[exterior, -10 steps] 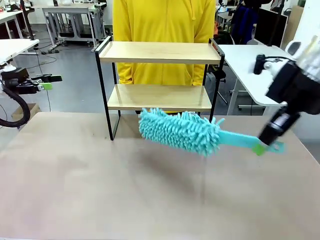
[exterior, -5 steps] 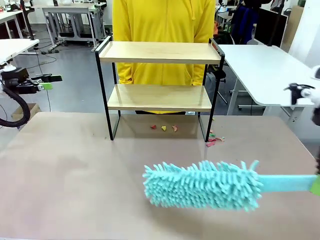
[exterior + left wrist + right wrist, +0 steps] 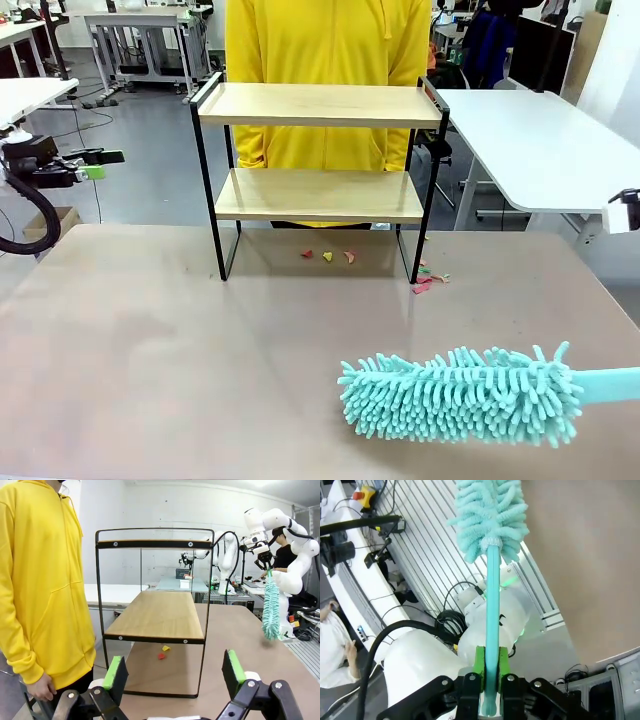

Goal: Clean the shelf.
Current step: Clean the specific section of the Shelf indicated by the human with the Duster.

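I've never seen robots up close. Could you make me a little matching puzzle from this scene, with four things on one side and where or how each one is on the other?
Things
1. duster
2. left gripper
3. scraps
4. shelf

Place, colour or state
A. light wood in a black frame
B. open, holding nothing
C. lying on the table by the shelf's feet
D. held by its handle in the right gripper

Pairs: 1-D, 2-B, 3-C, 4-A
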`<state>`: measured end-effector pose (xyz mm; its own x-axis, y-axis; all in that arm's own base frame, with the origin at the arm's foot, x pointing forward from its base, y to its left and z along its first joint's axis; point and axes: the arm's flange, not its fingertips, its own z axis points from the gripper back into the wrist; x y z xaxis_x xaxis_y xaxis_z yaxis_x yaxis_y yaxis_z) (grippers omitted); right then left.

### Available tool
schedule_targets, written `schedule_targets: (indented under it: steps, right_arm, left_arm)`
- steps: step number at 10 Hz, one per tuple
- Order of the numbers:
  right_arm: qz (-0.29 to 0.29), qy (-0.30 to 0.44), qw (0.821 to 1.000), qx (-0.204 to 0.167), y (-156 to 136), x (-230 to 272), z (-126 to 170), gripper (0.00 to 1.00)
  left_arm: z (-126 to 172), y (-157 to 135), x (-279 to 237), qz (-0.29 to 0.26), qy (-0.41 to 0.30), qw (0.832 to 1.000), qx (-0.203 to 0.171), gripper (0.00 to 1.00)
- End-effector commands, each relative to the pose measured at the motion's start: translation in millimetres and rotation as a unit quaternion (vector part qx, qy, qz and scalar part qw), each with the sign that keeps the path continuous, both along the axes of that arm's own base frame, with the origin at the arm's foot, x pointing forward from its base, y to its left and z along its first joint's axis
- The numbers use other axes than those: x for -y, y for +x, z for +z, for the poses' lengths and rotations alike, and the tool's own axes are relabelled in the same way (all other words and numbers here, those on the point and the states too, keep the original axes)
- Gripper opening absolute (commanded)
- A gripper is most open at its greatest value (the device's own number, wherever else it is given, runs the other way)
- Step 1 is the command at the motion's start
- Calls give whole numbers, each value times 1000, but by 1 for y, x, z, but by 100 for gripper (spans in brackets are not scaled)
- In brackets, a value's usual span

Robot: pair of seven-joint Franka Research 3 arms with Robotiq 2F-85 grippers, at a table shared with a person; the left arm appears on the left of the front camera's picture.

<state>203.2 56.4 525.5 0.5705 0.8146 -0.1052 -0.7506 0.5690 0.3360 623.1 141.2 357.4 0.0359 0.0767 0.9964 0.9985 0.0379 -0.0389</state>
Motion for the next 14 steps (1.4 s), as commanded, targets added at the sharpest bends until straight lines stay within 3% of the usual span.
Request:
schedule_targets:
  steps: [1,14]
  right_arm:
    - [11,6,1000,-1,-6,-5,3,14]
    - [11,6,1000,-1,-6,-5,3,14]
  left_arm:
    - [3,-3,0,-1,-1,1000,1,100]
    - [3,-3,0,-1,-1,1000,1,100]
